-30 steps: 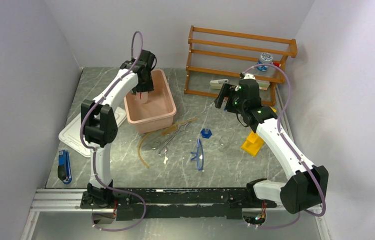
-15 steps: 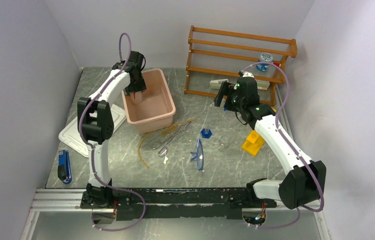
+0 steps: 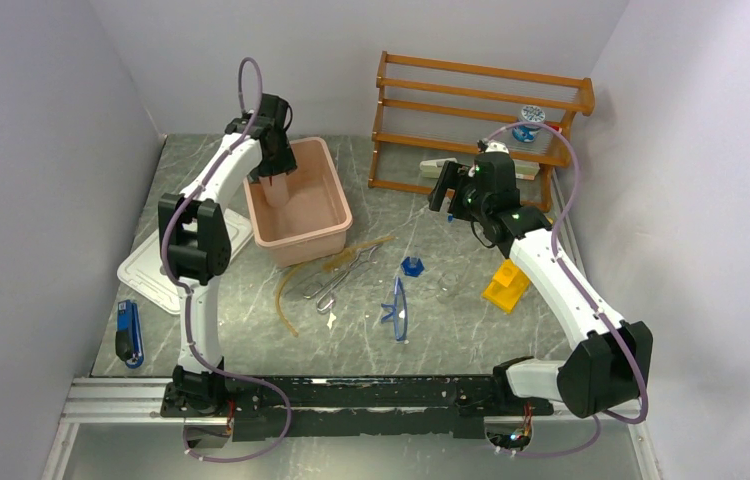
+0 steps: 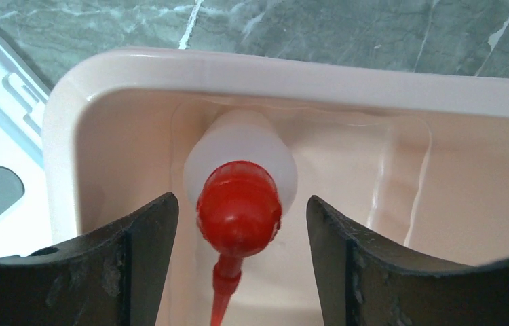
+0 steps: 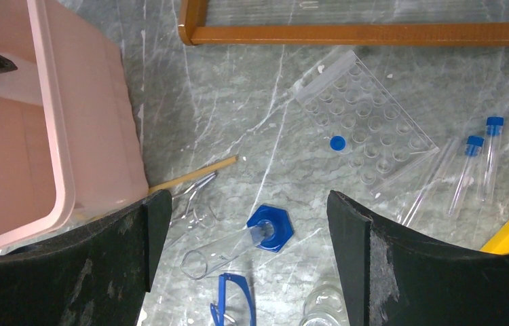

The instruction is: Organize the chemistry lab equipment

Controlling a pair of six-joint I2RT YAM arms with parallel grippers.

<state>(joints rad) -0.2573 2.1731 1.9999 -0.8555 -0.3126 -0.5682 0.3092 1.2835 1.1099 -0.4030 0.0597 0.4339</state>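
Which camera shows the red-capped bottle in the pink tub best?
The left wrist view: the red-capped translucent plastic wash bottle fills the centre, inside the pink plastic tub. The top view shows a pale patch under the arm; the right wrist view, a sliver at its edge.

- Plain pale grey walls (image 3: 31, 150) enclose three sides of the workspace, evenly lit.
- A dark green, white-veined marbled surface (image 3: 251, 335) stretches between them.
- A wooden shelf rack (image 3: 481, 71) stands at the back right.

The grey marbled table (image 3: 251, 330) bears a pink tub (image 3: 303, 246) far left, blue-framed goggles (image 3: 396, 310) centre, what look like tongs (image 3: 336, 285) between, and a yellow rack (image 3: 504, 287) right.
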